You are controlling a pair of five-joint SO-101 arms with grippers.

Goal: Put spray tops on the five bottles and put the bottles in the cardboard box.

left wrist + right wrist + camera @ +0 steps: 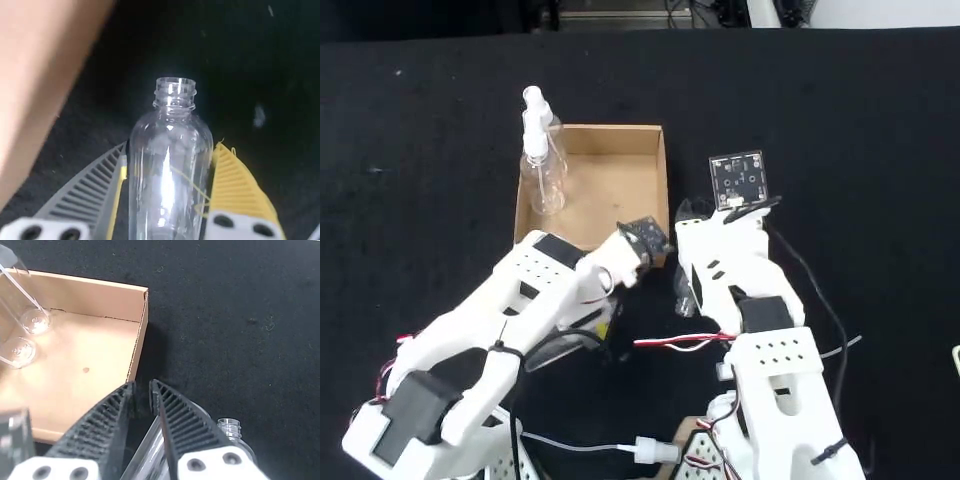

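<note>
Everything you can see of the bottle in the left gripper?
The bottle is clear plastic by the look, round-bodied, with rounded shoulders and a short threaded neck. Its mouth is open and uncapped, and it looks empty. The left gripper holds it, grey finger and yellow finger against its sides, neck pointing away from the wrist, the black table behind it.

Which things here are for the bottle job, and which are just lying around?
Job:
uncapped bottle in the left gripper
spray-topped bottles in the cardboard box
loose spray top

Lying about:
pale object far right on the table, too cut off to identify
</note>
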